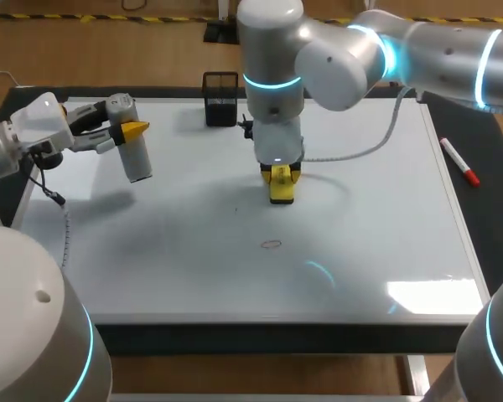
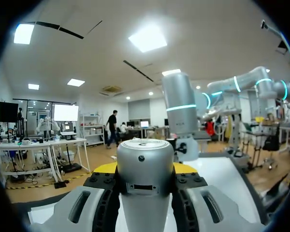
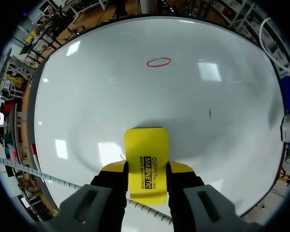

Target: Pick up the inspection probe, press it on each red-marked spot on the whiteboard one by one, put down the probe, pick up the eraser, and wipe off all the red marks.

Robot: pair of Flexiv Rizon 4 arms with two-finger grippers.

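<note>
Our right gripper point(image 3: 146, 169) clamps the eraser point(image 3: 146, 145), a red ring point(image 3: 158, 62) ahead. The left wrist view shows our left gripper point(image 2: 145, 170) grasping the probe point(image 2: 145, 157).

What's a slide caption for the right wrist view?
Right gripper shut on the yellow eraser, whiteboard below, one red oval mark ahead.

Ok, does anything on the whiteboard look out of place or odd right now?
Mildly odd: the inspection probe is not put down. The left gripper holds it over the left of the whiteboard while the right gripper holds the eraser on it. One red mark is unwiped.
</note>
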